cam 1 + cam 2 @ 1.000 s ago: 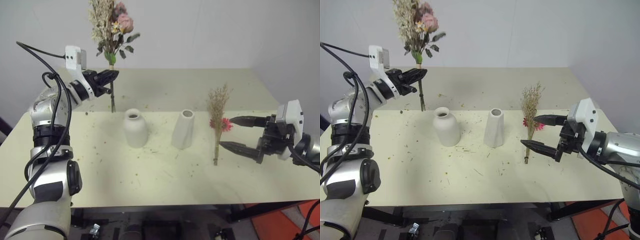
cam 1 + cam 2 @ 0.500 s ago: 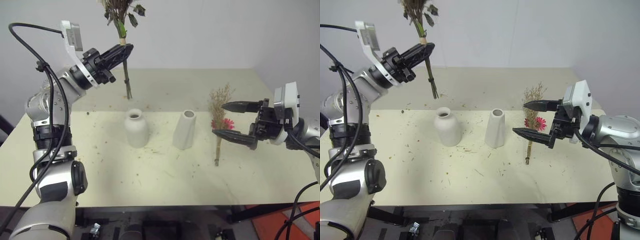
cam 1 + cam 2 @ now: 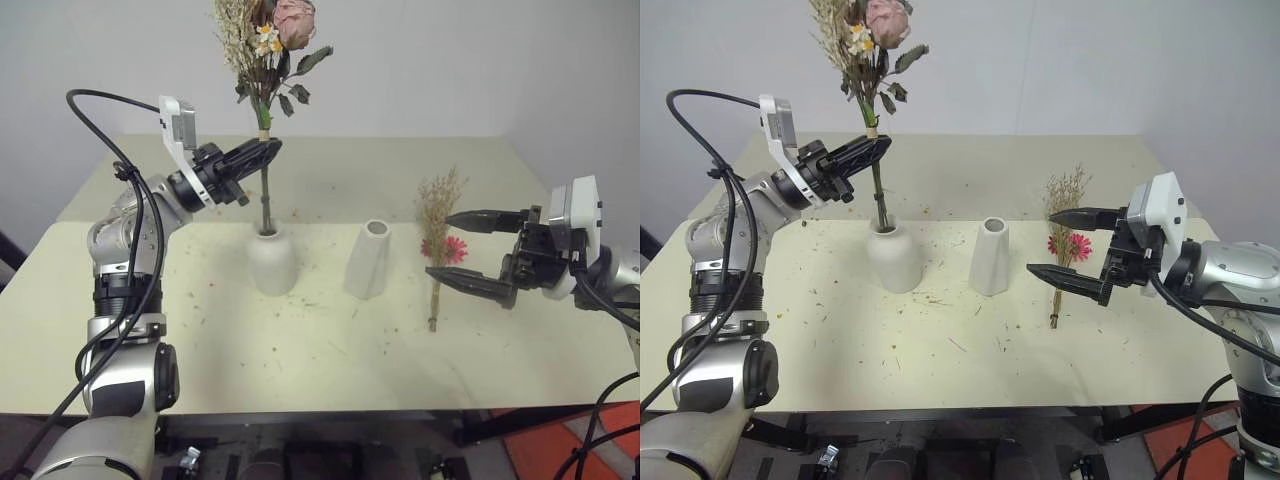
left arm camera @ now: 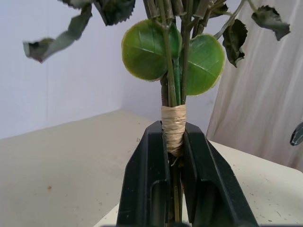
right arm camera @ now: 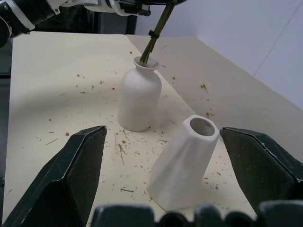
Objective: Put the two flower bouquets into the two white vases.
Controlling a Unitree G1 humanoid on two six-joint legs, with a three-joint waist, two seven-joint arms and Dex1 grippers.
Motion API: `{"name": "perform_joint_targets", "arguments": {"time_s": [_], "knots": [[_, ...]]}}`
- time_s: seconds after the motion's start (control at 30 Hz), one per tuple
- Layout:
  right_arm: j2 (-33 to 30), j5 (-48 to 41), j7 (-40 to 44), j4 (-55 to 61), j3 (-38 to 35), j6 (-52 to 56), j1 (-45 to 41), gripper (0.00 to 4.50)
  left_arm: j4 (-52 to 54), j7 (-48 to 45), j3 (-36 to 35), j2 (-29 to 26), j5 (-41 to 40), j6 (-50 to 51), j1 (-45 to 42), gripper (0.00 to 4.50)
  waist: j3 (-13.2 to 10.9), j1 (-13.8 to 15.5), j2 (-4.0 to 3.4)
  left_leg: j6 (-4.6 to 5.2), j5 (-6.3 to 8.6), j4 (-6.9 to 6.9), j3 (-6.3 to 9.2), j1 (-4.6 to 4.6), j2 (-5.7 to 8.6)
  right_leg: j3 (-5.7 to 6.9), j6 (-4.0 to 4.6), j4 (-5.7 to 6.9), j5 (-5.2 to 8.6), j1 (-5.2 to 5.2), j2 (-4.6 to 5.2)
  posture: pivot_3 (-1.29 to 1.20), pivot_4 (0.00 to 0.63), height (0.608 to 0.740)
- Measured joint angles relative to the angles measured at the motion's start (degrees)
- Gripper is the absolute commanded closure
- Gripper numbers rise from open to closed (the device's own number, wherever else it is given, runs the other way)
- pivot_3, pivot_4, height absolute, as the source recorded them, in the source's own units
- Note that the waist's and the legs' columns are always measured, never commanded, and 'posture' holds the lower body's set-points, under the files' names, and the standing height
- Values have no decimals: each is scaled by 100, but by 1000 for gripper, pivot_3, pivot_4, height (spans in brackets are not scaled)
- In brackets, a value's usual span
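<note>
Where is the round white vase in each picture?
Left eye view: round vase, left of centre, stems of the big bouquet in its neck.
Right eye view: left of centre, same stems in it.
Left wrist view: the vase is not in it.
Right wrist view: middle, behind the tall vase.
Shared landmark: the tall vase beside it.

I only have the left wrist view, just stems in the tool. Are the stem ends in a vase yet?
Observer: Yes. The fuller bouquet has its stem ends inside the mouth of the squat vase; the left tool grips it above.
Operator: And the other bouquet?
Observer: The slim bouquet lies flat on the table, right of the taller vase.
Operator: Where's the right tool?
Observer: The right tool hangs open beside the slim bouquet, holding nothing.
</note>
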State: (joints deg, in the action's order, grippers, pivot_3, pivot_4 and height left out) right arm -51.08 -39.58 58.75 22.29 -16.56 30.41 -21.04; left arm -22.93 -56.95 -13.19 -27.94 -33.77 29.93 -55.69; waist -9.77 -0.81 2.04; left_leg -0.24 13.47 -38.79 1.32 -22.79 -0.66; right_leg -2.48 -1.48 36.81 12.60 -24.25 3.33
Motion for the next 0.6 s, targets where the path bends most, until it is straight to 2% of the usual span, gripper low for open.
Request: {"name": "perform_joint_targets", "arguments": {"time_s": [0.33, 0.6], "knots": [[-1, -7, -65, 105, -54, 0, 105, 0, -190, -16, 4, 291, 94, -554, 191, 4375, 0, -2, 0, 0, 0, 1, 0, 1, -1, 0, 0, 0, 0, 1, -1, 0, 150, 740], [0, -17, -191, 215, -63, 0, 165, 0, -118, -37, 131, 297, 219, -596, 560, 4375, 0, 2, 0, 0, 0, 0, 1, 0, -1, 0, 0, -1, 0, 1, -1, 0, 150, 740]]}}
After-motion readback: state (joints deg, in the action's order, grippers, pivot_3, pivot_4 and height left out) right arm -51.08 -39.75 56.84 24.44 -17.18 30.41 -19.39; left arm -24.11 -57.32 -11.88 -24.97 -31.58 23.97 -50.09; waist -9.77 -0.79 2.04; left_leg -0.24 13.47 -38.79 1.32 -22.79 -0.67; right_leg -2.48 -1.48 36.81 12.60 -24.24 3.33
